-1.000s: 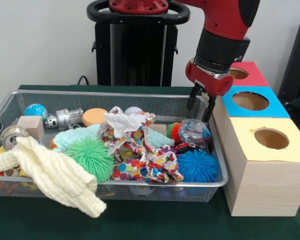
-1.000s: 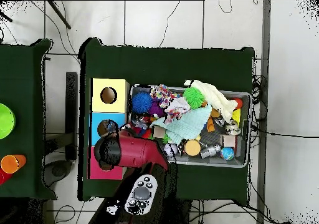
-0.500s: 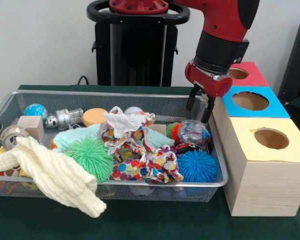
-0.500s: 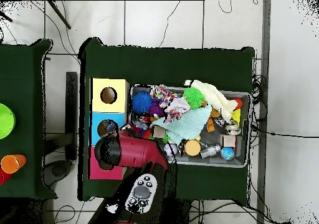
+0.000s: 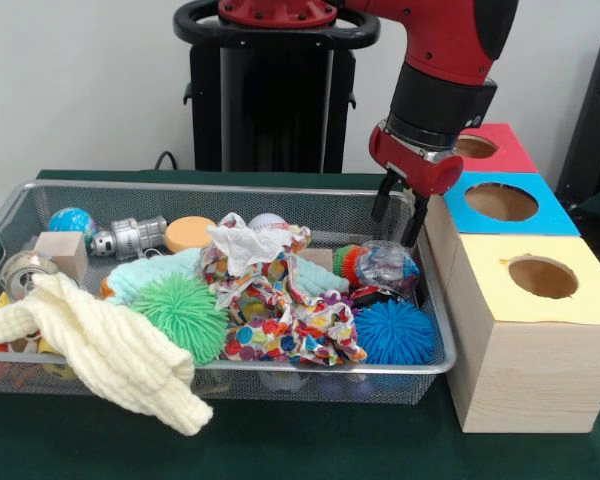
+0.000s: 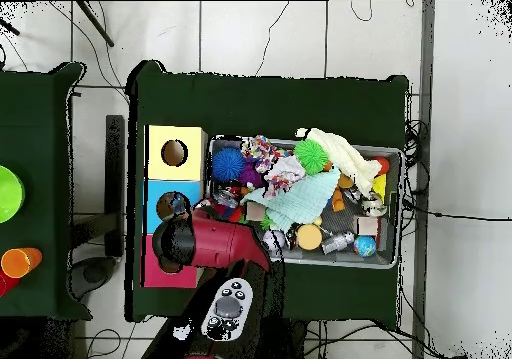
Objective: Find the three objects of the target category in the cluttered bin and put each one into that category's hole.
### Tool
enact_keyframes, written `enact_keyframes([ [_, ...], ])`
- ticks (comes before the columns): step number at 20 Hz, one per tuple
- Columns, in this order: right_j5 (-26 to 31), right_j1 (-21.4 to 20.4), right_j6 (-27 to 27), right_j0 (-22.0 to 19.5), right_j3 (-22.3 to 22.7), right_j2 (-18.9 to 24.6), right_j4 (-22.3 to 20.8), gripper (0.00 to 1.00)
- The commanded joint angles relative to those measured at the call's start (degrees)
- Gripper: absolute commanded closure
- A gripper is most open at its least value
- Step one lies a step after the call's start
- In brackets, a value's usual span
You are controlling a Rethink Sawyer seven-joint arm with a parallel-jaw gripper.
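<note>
My gripper (image 5: pixel 397 216) hangs open and empty over the right end of the wire bin (image 5: pixel 230 187), just above a clear-wrapped ball (image 5: pixel 388 265). Beside that ball lie an orange-and-green spiky ball (image 5: pixel 347 262) and a blue spiky ball (image 5: pixel 393 333). A green spiky ball (image 5: pixel 183 312) sits in the bin's middle, next to a spotted cloth (image 5: pixel 280 310). To the right of the bin stand the yellow box (image 5: pixel 540 330), the blue box (image 5: pixel 502 203) and the red box (image 5: pixel 485 147), each with a round hole. In the overhead view the arm (image 6: pixel 205 243) hides the gripper.
A cream knitted cloth (image 5: pixel 110 350) drapes over the bin's front rim. At the bin's left end lie a globe ball (image 5: pixel 72 221), a silver robot toy (image 5: pixel 130 237), an orange disc (image 5: pixel 189 233) and a wooden block (image 5: pixel 62 252). The blue box stands close beside the gripper.
The gripper has not moved. Nothing in the bin has moved.
</note>
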Motion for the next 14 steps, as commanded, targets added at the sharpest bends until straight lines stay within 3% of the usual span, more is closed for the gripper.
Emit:
enact_keyframes([
  [1,-2.67,1.43,6.79,-2.07,-1.59,5.16,2.59,0.00],
  [7,-5.17,-0.03,10.18,-2.68,0.56,5.89,5.15,0.00],
  [11,-3.39,-1.94,15.96,-1.66,4.10,4.85,10.79,0.00],
  [14,-5.48,-2.07,16.78,-1.76,6.32,4.94,13.67,0.00],
])
